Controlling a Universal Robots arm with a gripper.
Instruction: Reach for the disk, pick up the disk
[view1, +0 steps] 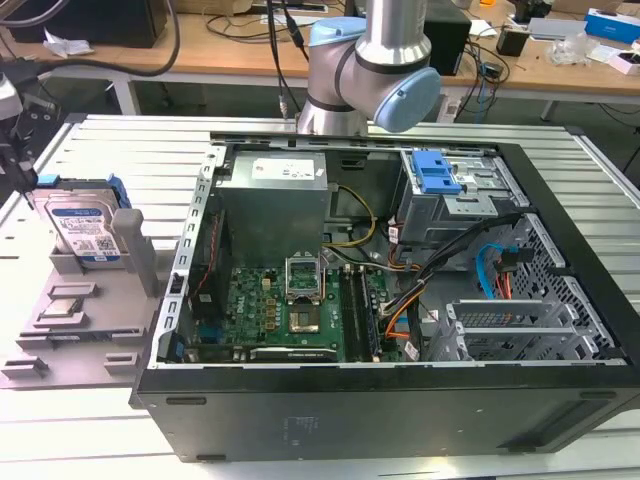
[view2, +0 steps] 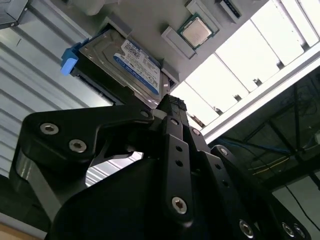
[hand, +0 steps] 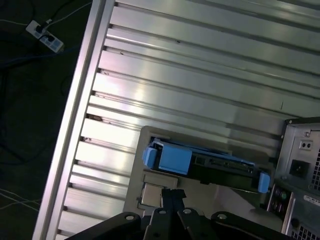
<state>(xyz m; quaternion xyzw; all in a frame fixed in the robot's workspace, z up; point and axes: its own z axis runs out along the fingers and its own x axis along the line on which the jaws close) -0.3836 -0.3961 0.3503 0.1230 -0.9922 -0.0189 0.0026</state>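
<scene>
Here we are at the slotted aluminium table, and our target is easy to find: the disk, a rectangular silver metal hard drive with a white-and-blue label and a blue plastic frame round its edges. It stands on edge in a grey plastic holder at the exterior view's left, just beside the open black computer case. We see the grey jointed arm rising behind that case. In both wrist views the black gripper points toward the disk with a gap between them, its two fingers pressed together on nothing. In the second wrist view the fingertip lines up just off the disk's labelled face, and the small square silver chip lies in its own recess of the holder, near the disk. In the first wrist view we look down on the disk's blue-framed edge. We judge the reach to be under way but not finished: there is no contact, the disk sits untouched in its holder, and both the grasp and the lift remain undone.
</scene>
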